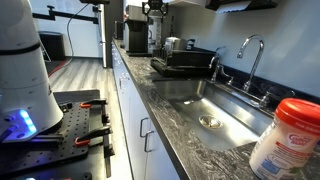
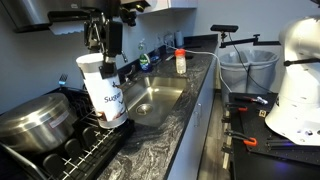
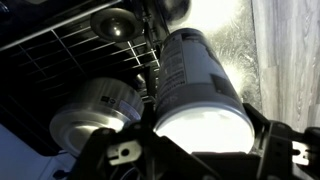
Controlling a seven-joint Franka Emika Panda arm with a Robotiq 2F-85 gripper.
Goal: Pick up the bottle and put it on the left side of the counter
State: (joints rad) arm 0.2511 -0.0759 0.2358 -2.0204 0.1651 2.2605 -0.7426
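The bottle (image 1: 286,140), white with a red cap and a red-and-white label, stands on the dark speckled counter (image 1: 180,135) beside the sink; in an exterior view it is small and far off (image 2: 180,62). My gripper (image 2: 103,40) is far from it, at the dish-rack end of the counter (image 2: 180,140). It is shut on a tall white canister with a dark label (image 2: 105,92), held upright at the rack's edge. In the wrist view the canister (image 3: 195,85) fills the space between my fingers (image 3: 200,145).
A steel sink (image 2: 155,100) with a faucet (image 1: 250,55) lies between the canister and the bottle. A black dish rack (image 2: 70,150) holds a steel pot (image 2: 35,122). A coffee machine (image 1: 135,35) stands at the counter's far end. A bin (image 2: 248,70) stands on the floor.
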